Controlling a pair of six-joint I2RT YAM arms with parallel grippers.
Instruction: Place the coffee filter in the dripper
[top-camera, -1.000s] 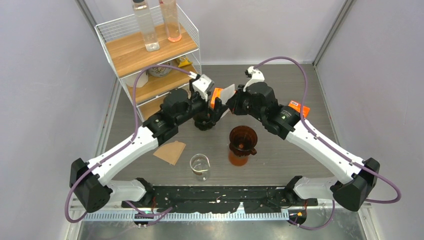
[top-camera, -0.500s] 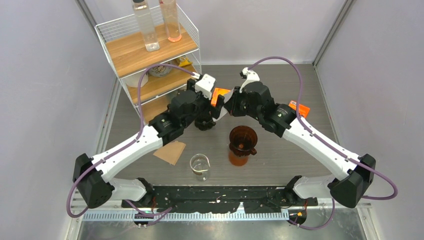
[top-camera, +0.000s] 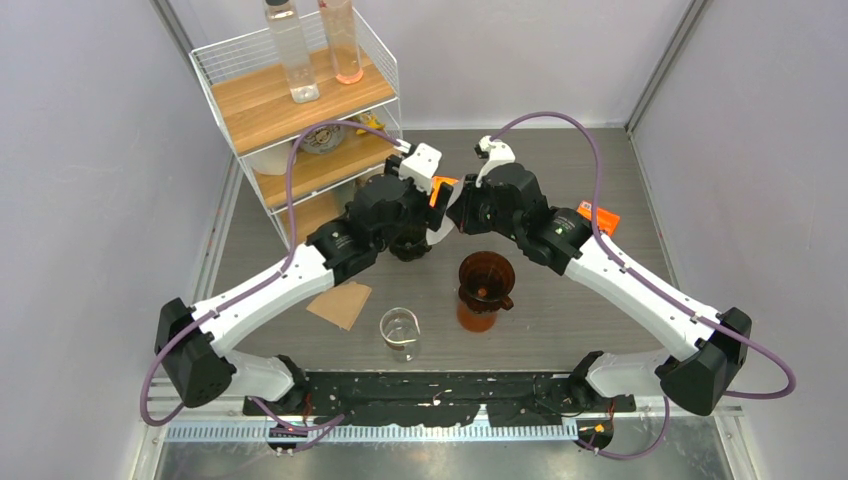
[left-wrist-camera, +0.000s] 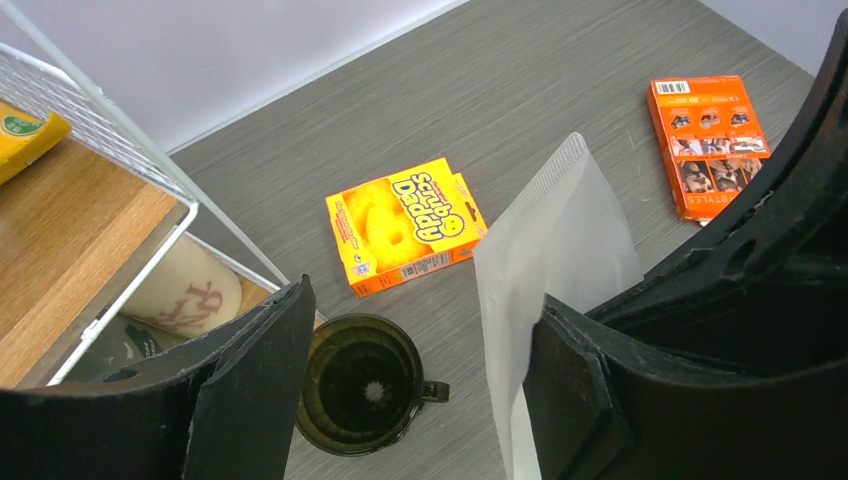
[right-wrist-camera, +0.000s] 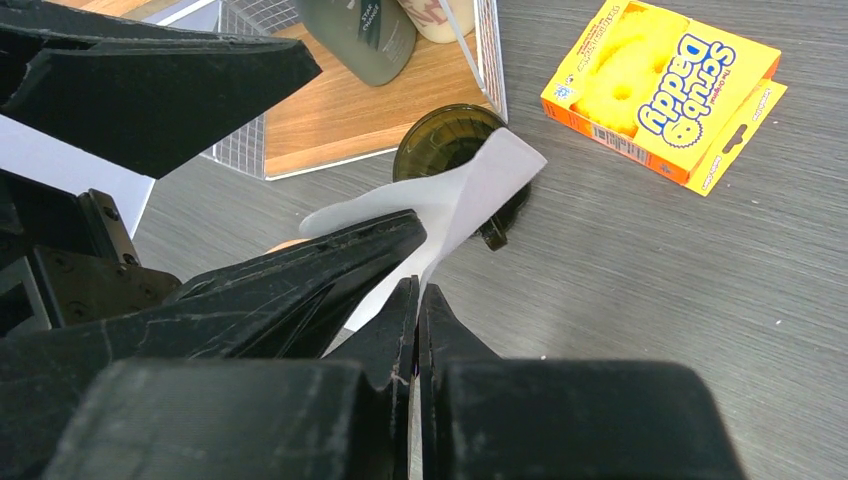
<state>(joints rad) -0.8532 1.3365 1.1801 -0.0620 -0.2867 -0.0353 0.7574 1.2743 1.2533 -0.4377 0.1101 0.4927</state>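
White paper coffee filter (left-wrist-camera: 555, 240), thin and floppy, hangs in mid-air, pinched at one edge by our tightly clamped right gripper (right-wrist-camera: 418, 300). Our left gripper (left-wrist-camera: 422, 298) is spread wide beside it. We judge the filter light and easily creased, best held by its crimped seam. Amber plastic dripper (top-camera: 486, 273) stands nearby below.

- Yellow-orange box (left-wrist-camera: 405, 225) flat on table (left-wrist-camera: 560, 70): brand "Scrub Daddy" in large letters beside smiley sponge picture; small print and barcode strip on box edge too small to read.
- Same box in right wrist view (right-wrist-camera: 660, 90): "Scrub Daddy" again legible, upside down.
- Orange card (left-wrist-camera: 705, 140) on table: barcode at top, rows of small pictures, wording illegible.
- Pale cup (left-wrist-camera: 185, 295) on shelf: red marks, undecipherable.
- Dark cup (right-wrist-camera: 360, 35): tiny white lettering, unreadable.
- Top view: nothing legible.
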